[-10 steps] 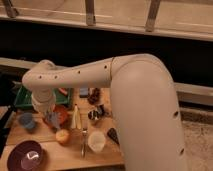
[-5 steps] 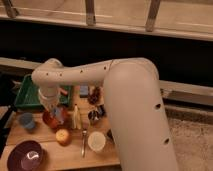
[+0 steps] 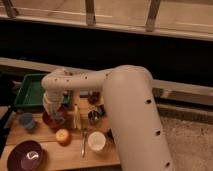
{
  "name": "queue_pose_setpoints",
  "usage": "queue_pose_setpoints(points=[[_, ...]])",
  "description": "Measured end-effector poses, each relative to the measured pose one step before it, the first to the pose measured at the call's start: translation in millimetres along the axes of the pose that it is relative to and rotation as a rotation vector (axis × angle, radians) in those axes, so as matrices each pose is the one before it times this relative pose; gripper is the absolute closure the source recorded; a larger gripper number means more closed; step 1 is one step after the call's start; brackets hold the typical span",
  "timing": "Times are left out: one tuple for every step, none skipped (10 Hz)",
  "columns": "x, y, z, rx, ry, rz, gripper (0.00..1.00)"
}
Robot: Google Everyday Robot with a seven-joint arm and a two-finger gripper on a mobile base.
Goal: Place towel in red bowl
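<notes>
The white arm reaches from the right across to the left side of the wooden table. My gripper (image 3: 52,108) points down, right above the red bowl (image 3: 52,121), and is opening to let go of the towel (image 3: 56,115). The towel is a pale grey-white bunch in the bowl, under the gripper's end. The arm's wrist hides most of the bowl's far rim.
A small blue cup (image 3: 26,120) stands left of the red bowl. A dark purple bowl (image 3: 27,155) sits at the front left. An orange fruit (image 3: 62,136), a white cup (image 3: 96,141), a metal cup (image 3: 94,116) and a utensil (image 3: 84,144) lie nearby. A green tray (image 3: 31,90) is behind.
The gripper with the towel has moved right and down, from above the blue cup's side to directly over the red bowl. The towel now is in the bowl.
</notes>
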Motion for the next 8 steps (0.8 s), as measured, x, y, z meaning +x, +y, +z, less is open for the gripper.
queue_pose_setpoints(points=[[-3.32, 1.23, -4.33, -0.00704, -0.01024, -0.00206, 0.20], [-1.97, 1.60, -4.53, -0.01022, -0.01092, -0.00344, 0.20], [0.69, -1.91, -0.46, 0.00048, -0.00030, 0.00281, 0.20], [-0.10, 0.33, -0.03, -0.00025, -0.00013, -0.00043, 0.20], [-0.43, 1.81, 0.75, -0.00082, 0.00087, -0.00277, 0.20], [-0.01, -0.06, -0.07, -0.00001, -0.00010, 0.00016, 0.20], [0.12, -0.76, -0.53, 0.00016, -0.00075, 0.00128, 0.20], [0.26, -0.55, 0.04, 0.00017, 0.00015, 0.00075, 0.20]])
